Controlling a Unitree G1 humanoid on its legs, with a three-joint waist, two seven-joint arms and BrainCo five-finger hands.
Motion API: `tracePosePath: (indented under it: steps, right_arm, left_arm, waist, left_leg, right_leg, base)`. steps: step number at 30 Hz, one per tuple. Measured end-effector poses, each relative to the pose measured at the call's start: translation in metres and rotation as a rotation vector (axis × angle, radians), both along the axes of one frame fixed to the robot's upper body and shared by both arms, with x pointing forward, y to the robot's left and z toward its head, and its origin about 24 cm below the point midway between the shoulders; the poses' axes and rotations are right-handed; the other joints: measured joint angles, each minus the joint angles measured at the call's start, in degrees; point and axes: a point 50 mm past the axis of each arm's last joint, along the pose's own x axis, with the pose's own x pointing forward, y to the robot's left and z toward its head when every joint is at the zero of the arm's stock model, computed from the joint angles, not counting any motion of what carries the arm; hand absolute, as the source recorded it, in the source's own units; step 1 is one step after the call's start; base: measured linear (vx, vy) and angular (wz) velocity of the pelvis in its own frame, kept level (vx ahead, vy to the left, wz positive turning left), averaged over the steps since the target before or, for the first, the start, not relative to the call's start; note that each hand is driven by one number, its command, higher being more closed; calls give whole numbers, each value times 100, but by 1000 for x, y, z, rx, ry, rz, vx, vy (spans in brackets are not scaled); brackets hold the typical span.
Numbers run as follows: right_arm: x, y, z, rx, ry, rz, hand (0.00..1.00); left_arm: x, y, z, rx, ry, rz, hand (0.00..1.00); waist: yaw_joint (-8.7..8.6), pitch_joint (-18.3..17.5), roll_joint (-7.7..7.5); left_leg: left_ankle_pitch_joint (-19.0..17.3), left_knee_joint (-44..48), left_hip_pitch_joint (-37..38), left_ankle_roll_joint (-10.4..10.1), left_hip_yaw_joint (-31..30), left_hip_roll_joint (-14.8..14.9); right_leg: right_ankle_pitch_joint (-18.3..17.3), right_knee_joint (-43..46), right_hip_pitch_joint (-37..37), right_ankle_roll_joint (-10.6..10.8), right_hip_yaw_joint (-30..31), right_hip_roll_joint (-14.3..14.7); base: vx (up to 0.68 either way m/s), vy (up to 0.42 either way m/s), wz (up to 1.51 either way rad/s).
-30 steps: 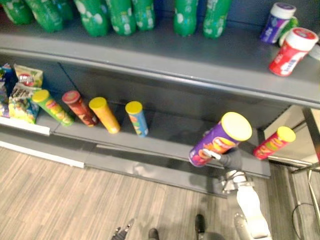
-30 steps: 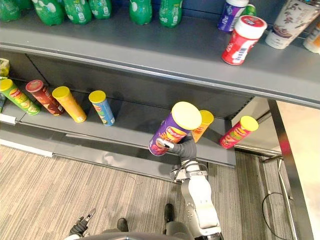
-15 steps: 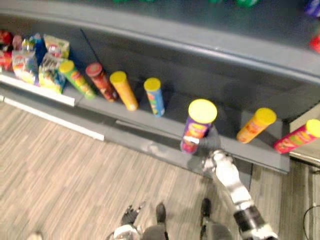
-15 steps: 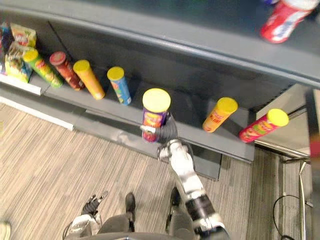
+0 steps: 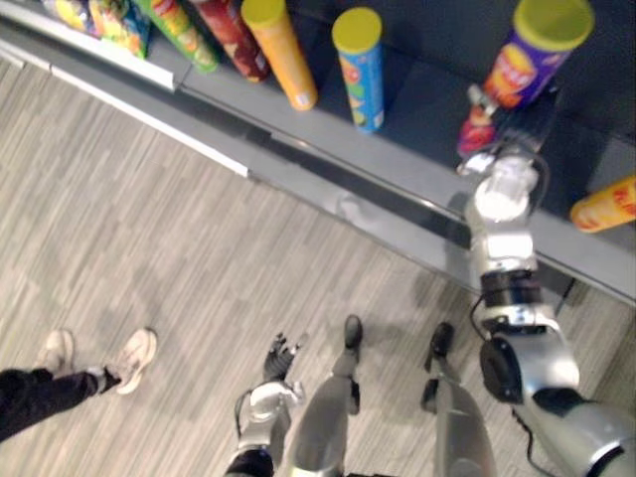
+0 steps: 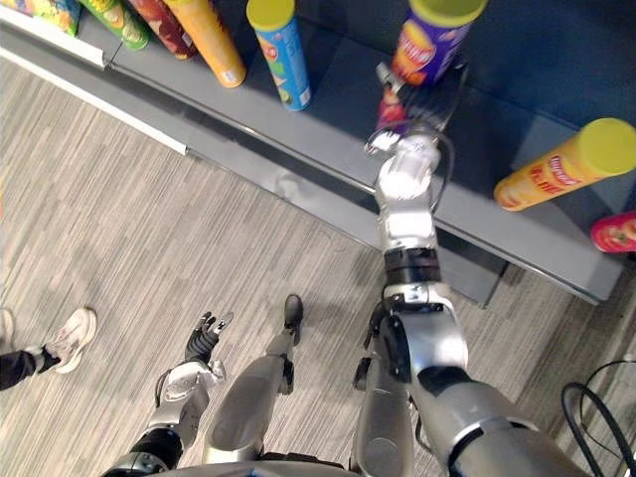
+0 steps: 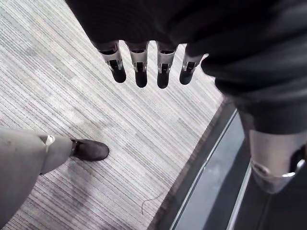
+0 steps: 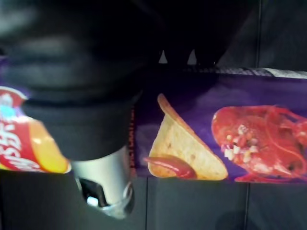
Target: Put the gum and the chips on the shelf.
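The purple chips can (image 5: 524, 58) with a yellow lid stands nearly upright on the lower grey shelf (image 5: 417, 159), between a blue can and an orange one. My right hand (image 6: 425, 107) is stretched into the shelf and grips the can low down. In the right wrist view the thumb (image 8: 104, 184) wraps the purple can (image 8: 216, 139), so the hand is shut on it. My left hand (image 5: 278, 356) hangs low over the floor, its fingers (image 7: 139, 67) straight and open, holding nothing.
More chips cans stand on the same shelf: yellow-orange (image 5: 281, 52), blue (image 5: 359, 70), orange (image 6: 561, 171) and red (image 6: 616, 233). The shelf's front lip (image 5: 328, 174) runs along the striped carpet. A person's shoes (image 5: 129, 358) show at the left.
The camera has tipped down, so the upper shelf has left the picture. My right arm has reached forward and carried the purple can deeper onto the lower shelf, more upright.
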Motion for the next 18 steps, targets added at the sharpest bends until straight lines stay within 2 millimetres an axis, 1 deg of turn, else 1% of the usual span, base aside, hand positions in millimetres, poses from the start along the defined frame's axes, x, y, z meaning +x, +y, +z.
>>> tracePosePath:
  steps: [1, 4, 8, 10, 12, 14, 15, 18]
  right_arm:
    - [0, -2, 5, 8, -13, -15, 100]
    - [0, -11, 15, 34, -30, -54, 100]
    - [-1, -17, 20, 82, -49, -77, 100]
    - [-2, -19, 23, 94, -62, -88, 100]
    - [-4, -17, 26, 100, -76, -84, 100]
    - [-7, -14, 30, 106, -102, -75, 100]
    - [-10, -11, 34, 107, -126, -65, 100]
    - [-15, -4, 37, 118, -161, -45, 100]
  left_arm:
    - [1, 0, 1, 2, -2, 1, 0]
    - [4, 0, 2, 8, -7, 8, 0]
    - [7, -1, 2, -24, -3, 36, 0]
    - [9, -1, 3, -29, -9, 42, 0]
    - [11, -2, 5, -38, -20, 55, 0]
    - [14, -5, 7, -55, -30, 64, 0]
    - [16, -8, 9, -75, -38, 76, 0]
    - [21, -16, 14, -105, -68, 77, 0]
  waist:
    - [43, 25, 48]
    - [73, 73, 149]
    - [134, 82, 174]
    - [204, 84, 177]
    - [208, 85, 180]
    - [209, 86, 182]
    - [210, 90, 191]
    - [201, 94, 195]
  left_leg:
    - [36, -2, -48, 34, 0, 2]
    - [88, -4, -242, 27, -18, -1]
    - [117, -7, -469, 17, -1, -3]
    - [121, -6, -543, 11, 41, -4]
    - [135, -14, -645, -18, 42, -13]
    - [132, -21, -724, -50, 57, -14]
    - [138, -24, -787, -60, 161, 4]
    - [153, 55, -915, -77, 566, 99]
  right_leg:
    - [0, 10, -52, 0, 0, 1]
    - [-8, 79, -274, -16, -14, -12]
    - [-43, 233, -587, -65, 6, -34]
    - [-86, 381, -759, -117, 47, -50]
    - [-228, 658, -979, -144, 52, -102]
    - [-297, 833, -1142, -160, 61, -129]
    - [-350, 946, -1256, -176, 71, -153]
    - [-450, 1189, -1449, -198, 70, -213]
  base:
    - [0, 0, 0]
    - [0, -8, 1]
    - [2, -6, -1]
    - [-4, -31, -7]
    - [-17, -43, 2]
    - [-25, -43, 4]
    - [-27, -39, 4]
    - [-30, -46, 6]
